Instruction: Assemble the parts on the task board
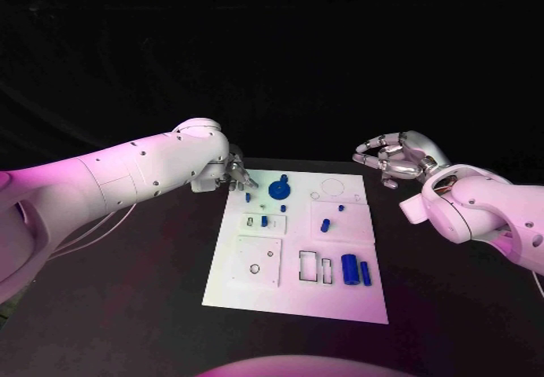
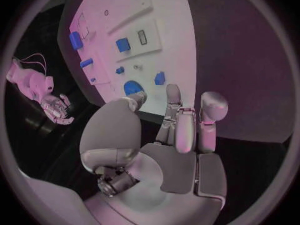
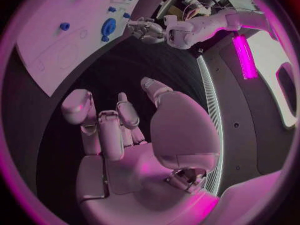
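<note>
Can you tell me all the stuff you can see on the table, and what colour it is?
task board: one, white, flat in the middle of the black table.
round part: one, blue, at the far end of the board, just beside the left hand.
small parts: several, blue, scattered over the far half of the board; too small to tell their shapes.
long parts: two, blue, side by side near the board's near right corner.
table: one, black, under the board.
left hand: one, silver, at the board's far left corner, holding nothing.
right hand: one, silver, fingers curled, lifted off beyond the board's far right corner, holding nothing.
</note>
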### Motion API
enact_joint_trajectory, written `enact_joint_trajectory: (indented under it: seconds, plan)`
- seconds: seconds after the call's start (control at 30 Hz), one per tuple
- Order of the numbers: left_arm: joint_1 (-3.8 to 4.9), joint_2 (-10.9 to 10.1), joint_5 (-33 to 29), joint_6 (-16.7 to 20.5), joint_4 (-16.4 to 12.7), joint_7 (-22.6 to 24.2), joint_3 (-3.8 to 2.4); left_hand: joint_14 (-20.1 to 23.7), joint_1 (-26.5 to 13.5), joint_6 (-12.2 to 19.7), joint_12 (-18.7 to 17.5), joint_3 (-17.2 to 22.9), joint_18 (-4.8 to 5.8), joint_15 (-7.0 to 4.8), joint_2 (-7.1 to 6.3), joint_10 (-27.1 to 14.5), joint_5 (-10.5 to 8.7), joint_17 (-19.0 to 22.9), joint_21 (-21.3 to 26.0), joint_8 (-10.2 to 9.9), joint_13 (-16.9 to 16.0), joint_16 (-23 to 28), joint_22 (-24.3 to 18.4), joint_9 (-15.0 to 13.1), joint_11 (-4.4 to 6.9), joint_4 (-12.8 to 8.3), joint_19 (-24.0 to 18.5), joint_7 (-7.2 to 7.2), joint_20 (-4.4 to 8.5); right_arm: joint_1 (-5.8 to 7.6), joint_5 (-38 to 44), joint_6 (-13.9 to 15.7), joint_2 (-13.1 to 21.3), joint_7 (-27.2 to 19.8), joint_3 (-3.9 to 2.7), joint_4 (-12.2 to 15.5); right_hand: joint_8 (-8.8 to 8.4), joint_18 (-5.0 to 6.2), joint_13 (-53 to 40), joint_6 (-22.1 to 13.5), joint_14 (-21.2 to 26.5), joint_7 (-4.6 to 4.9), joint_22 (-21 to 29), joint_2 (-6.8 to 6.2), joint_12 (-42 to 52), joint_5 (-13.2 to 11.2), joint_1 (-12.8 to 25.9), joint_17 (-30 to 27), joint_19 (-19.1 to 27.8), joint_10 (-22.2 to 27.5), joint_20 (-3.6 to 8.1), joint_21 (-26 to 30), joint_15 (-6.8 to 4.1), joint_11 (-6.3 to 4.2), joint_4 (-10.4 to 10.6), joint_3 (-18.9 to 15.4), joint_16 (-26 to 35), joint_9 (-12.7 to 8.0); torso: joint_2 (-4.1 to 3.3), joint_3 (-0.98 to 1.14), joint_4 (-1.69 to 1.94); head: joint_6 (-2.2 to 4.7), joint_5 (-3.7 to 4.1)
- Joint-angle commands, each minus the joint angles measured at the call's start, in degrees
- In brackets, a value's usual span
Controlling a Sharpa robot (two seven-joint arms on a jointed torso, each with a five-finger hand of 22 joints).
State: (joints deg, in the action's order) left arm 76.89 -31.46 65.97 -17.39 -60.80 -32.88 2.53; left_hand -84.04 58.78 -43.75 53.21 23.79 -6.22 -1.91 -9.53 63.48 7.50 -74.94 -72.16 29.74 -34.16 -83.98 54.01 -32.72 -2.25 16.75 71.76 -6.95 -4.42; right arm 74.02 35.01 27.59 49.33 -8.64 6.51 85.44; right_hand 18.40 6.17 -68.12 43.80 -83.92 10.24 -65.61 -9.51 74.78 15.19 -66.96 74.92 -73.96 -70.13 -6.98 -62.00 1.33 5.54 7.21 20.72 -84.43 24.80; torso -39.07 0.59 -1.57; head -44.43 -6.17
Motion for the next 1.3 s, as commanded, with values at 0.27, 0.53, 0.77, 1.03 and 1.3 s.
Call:
enact_joint_trajectory:
  seconds: [0.27,0.53,0.77,1.03,1.3]
  plan:
    - [-0.29,0.42,-0.93,-3.74,0.59,1.55,0.07,-2.63,2.60,-2.36,-0.27,0.09,-0.72,0.23,0.68,0.54,0.21,-1.56,-0.22,0.00,0.49,-0.17,0.26,1.15,0.14,-0.07,0.20,0.31,-0.19,-0.04,0.25,-0.88,-0.09,-0.24,0.00,-0.01,0.23,0.48,0.03,-0.45,-2.30,0.01,0.04,0.20,0.07,-0.02,0.54,1.44,0.21,0.42,-0.01,0.34,-0.25,-0.07,0.30,0.04,0.25,0.05,0.08,0.05,-0.02,-0.06,-0.02]
    - [-0.39,0.62,-1.47,-4.30,0.85,1.75,0.17,-2.72,3.49,-3.49,-0.25,0.32,-0.63,0.12,1.06,0.84,0.22,-1.81,-0.49,-0.07,0.68,-0.32,0.74,1.73,0.28,-0.10,0.43,0.45,-0.11,-0.04,0.25,-0.88,-0.12,-0.23,0.00,-0.02,0.27,0.50,0.06,-0.48,-2.29,0.01,0.11,0.27,0.06,0.04,0.52,1.41,0.24,0.44,0.00,0.43,-0.26,-0.07,0.35,0.02,0.27,0.06,0.09,0.09,-0.01,-0.10,-0.10]
    - [-0.53,0.79,-1.93,-3.73,1.17,2.01,0.24,-2.74,4.27,-4.01,-0.30,0.70,-0.63,0.05,1.58,0.94,0.28,-1.86,-0.52,-0.20,0.84,-0.37,0.77,2.12,0.36,-0.15,0.44,0.52,-0.05,-0.05,0.25,-0.89,-0.12,-0.22,0.00,-0.03,0.30,0.49,0.04,-0.50,-2.31,0.01,0.06,0.31,0.08,0.10,0.50,1.48,0.20,0.43,0.00,0.39,-0.26,-0.08,0.38,0.00,0.24,0.06,0.04,0.06,-0.03,-0.17,-0.02]
    - [-0.72,0.98,-2.16,-3.12,1.53,2.23,0.26,-2.72,5.09,-4.69,-0.37,1.14,-0.64,0.01,2.14,1.00,0.30,-1.79,-0.52,-0.24,1.01,-0.36,0.75,2.45,0.42,-0.15,0.40,0.57,0.01,-0.05,0.25,-0.90,-0.10,-0.22,0.00,-0.02,0.34,0.49,0.03,-0.50,-2.30,0.00,0.07,0.37,0.10,0.18,0.51,1.43,0.20,0.40,0.00,0.41,-0.27,-0.08,0.45,-0.02,0.27,0.07,0.02,0.06,0.00,-0.28,0.06]
    - [-0.84,1.00,-2.40,-2.47,1.75,2.42,0.26,-2.74,7.12,-5.79,-0.43,2.26,-0.62,-0.21,2.84,1.14,0.28,-1.85,-0.64,0.00,1.27,-0.41,0.94,2.71,0.70,-0.43,0.47,0.91,0.16,-0.05,0.25,-0.92,-0.12,-0.23,0.00,-0.03,0.38,0.49,0.06,-0.51,-2.31,0.00,0.06,0.43,0.09,0.25,0.54,1.47,0.19,0.42,0.01,0.42,-0.27,-0.08,0.52,-0.04,0.25,0.08,0.03,0.09,-0.02,-0.50,0.06]
